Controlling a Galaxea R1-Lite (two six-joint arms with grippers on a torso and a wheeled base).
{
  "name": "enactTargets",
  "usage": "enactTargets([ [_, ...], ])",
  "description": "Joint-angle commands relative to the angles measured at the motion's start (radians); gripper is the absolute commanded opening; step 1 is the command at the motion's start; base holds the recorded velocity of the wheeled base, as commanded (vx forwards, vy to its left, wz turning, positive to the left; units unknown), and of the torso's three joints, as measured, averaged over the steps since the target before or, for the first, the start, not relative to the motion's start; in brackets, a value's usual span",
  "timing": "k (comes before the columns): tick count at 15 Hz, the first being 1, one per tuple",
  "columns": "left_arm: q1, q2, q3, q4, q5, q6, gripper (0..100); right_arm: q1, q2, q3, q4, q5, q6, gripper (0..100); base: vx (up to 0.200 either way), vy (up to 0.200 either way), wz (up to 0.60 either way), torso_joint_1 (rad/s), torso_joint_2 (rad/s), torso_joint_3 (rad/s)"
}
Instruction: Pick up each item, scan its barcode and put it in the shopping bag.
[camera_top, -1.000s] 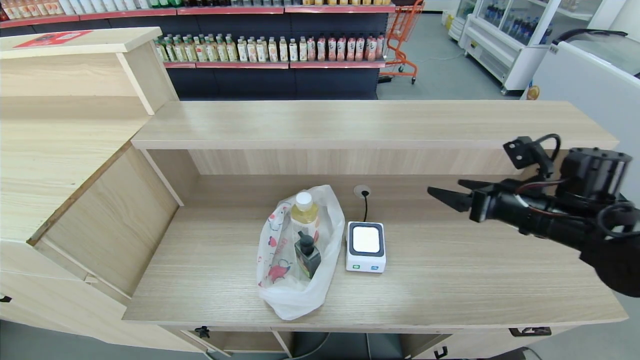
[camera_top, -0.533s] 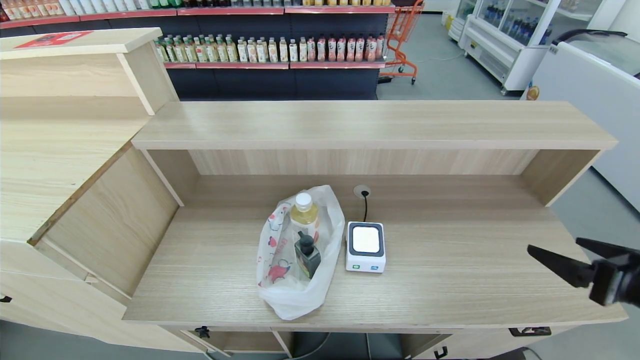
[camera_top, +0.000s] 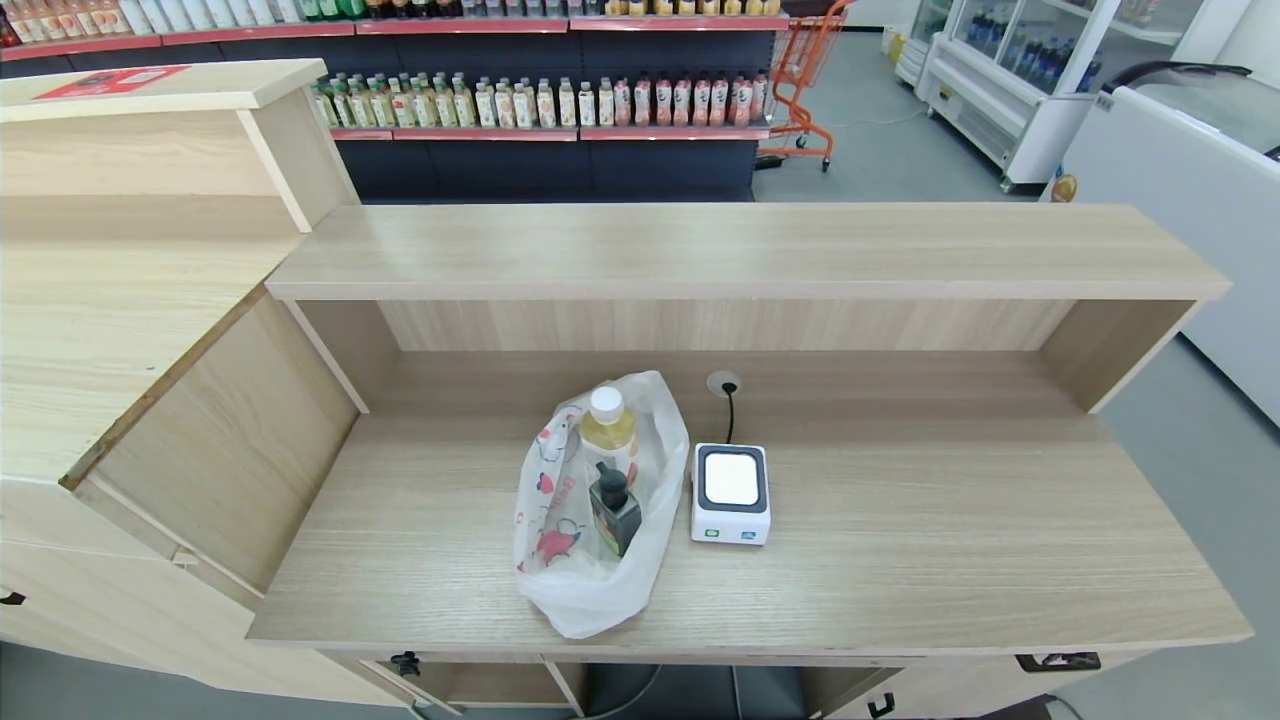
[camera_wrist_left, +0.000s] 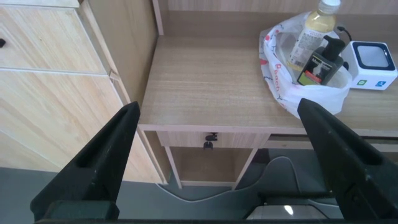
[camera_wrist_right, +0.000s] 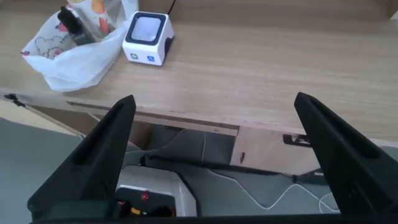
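A white plastic shopping bag (camera_top: 560, 560) with red prints lies open on the wooden counter (camera_top: 900, 540). Inside it stand a yellow drink bottle (camera_top: 610, 428) with a white cap and a dark pump bottle (camera_top: 614, 508). A white barcode scanner (camera_top: 731, 492) sits just right of the bag. My left gripper (camera_wrist_left: 217, 109) is open with nothing in it, high in front of the counter's left front corner; the bag (camera_wrist_left: 317, 94) and scanner (camera_wrist_left: 372, 62) lie beyond it. My right gripper (camera_wrist_right: 214, 102) is also open and holds nothing, high before the counter's front edge, with the scanner (camera_wrist_right: 147, 38) and bag (camera_wrist_right: 68, 59) beyond.
A raised shelf (camera_top: 740, 250) runs over the back of the counter, and a tall side cabinet (camera_top: 120, 300) walls the left. The scanner's cable (camera_top: 729, 410) goes to a hole behind it. Store shelves and freezers stand behind.
My right arm has moved away to the right, leaving the head view. The bag, bottles and scanner have not moved.
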Motion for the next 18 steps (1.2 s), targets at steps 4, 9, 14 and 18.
enactTargets([
  [4,0.000,0.000,0.000,0.000,0.000,0.000,100,0.031,-0.206,0.033,0.092,-0.128,0.038,100,0.000,0.000,0.00,0.000,0.00,0.000],
  [9,0.000,0.001,0.000,0.000,0.000,0.000,100,0.031,-0.204,0.033,0.093,-0.131,0.038,100,0.000,0.000,0.00,0.000,0.00,0.000],
  [14,0.000,0.001,0.000,0.000,0.000,0.000,100,0.031,-0.206,0.033,0.095,-0.129,0.035,100,0.000,0.000,0.00,0.000,0.00,0.000],
  [18,0.000,0.001,0.000,0.000,0.000,-0.011,100,0.031,-0.206,0.033,0.095,-0.129,0.033,100,0.000,0.000,0.00,0.000,0.00,0.000],
])
